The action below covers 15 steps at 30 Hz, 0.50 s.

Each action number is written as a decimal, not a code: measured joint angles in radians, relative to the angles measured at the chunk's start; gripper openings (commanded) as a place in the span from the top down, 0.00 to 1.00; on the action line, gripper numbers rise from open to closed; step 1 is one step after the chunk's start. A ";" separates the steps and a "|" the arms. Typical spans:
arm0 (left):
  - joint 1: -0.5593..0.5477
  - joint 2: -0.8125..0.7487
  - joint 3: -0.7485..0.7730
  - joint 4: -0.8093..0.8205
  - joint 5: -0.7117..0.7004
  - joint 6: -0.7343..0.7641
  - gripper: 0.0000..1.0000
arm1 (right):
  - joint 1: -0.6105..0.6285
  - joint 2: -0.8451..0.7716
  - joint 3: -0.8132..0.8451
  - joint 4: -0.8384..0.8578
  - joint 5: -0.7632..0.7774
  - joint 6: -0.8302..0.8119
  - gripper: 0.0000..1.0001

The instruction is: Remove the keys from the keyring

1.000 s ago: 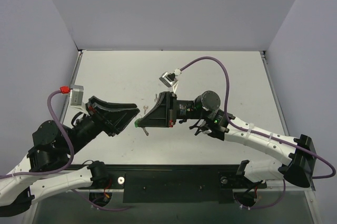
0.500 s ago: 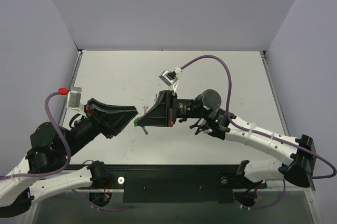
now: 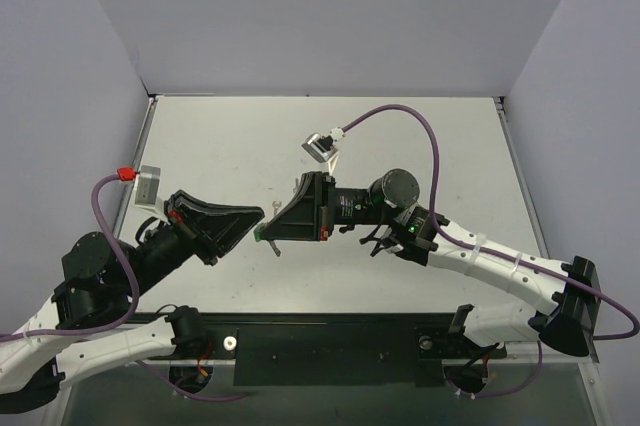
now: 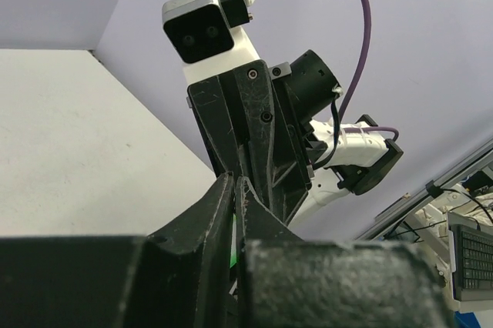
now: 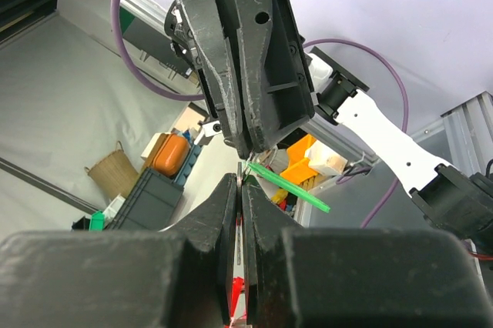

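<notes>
Keys (image 3: 267, 233) were held over the middle of the table (image 3: 430, 136), pinched in the tightly closed right claw (image 3: 272, 232), a green keyring (image 5: 289, 186) was seen with them, left claw (image 3: 250, 224) was seen over the table's middle too, narrowed to a thin slit, its grip could not be told

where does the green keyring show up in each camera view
Top external: the green keyring is at centre, at the right gripper tip, facing the left gripper.
Left wrist: green keyring is only a thin sliver, low, between that camera's own fingers.
Right wrist: green keyring is a slanted strip at centre, right of the fingertips.
Shared landmark: the spot where both grippers' tips meet.
</notes>
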 measured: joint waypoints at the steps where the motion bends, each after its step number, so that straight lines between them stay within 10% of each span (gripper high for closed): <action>1: 0.000 0.000 -0.001 0.000 0.000 -0.001 1.00 | 0.000 0.000 0.002 -0.001 -0.001 -0.002 1.00; 15: 0.000 -0.003 -0.002 0.006 0.026 -0.006 1.00 | 0.000 0.000 0.002 -0.028 -0.003 -0.026 1.00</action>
